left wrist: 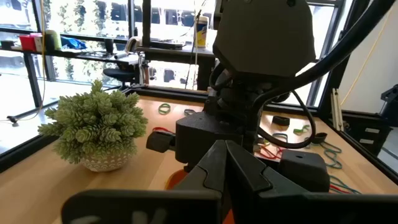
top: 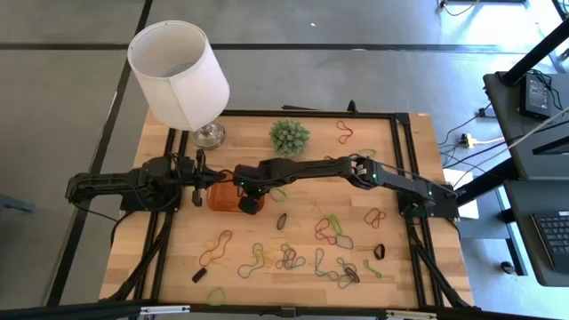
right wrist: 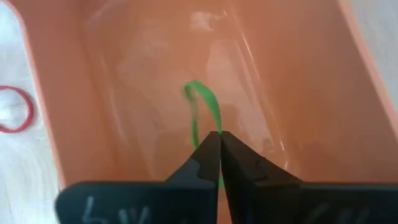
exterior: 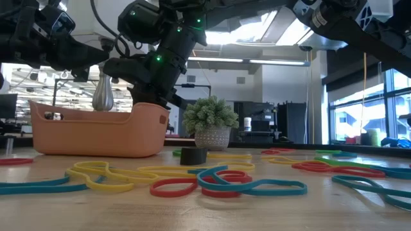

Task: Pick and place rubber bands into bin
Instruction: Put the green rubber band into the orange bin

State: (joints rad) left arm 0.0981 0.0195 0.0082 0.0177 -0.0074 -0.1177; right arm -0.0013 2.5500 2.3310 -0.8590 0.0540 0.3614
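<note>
The orange bin (top: 220,197) stands left of the table's middle. Over its inside, my right gripper (right wrist: 217,138) is shut on a green rubber band (right wrist: 202,106). The low view shows this gripper (exterior: 154,99) reaching down behind the bin's rim (exterior: 96,119). Just left of the bin, my left gripper (top: 200,178) waits level and shut, with nothing in it. Many coloured rubber bands (top: 333,229) lie flat on the wooden table, and a red one (right wrist: 15,109) lies right beside the bin. My right gripper pinches the green band between its two fingertips, at a point near one end of the loop (right wrist: 216,127). The fingers slant down from the table's right side. The free loop sticks out past the tips over the bin's floor (right wrist: 137,68); whether it touches the floor I cannot tell.
A lamp with a white shade (top: 178,71) stands at the far left. A small potted plant (top: 289,136) sits behind the bin. Small black pieces (top: 281,220) lie among the bands. Bands cover the near and right parts of the table (exterior: 218,183).
</note>
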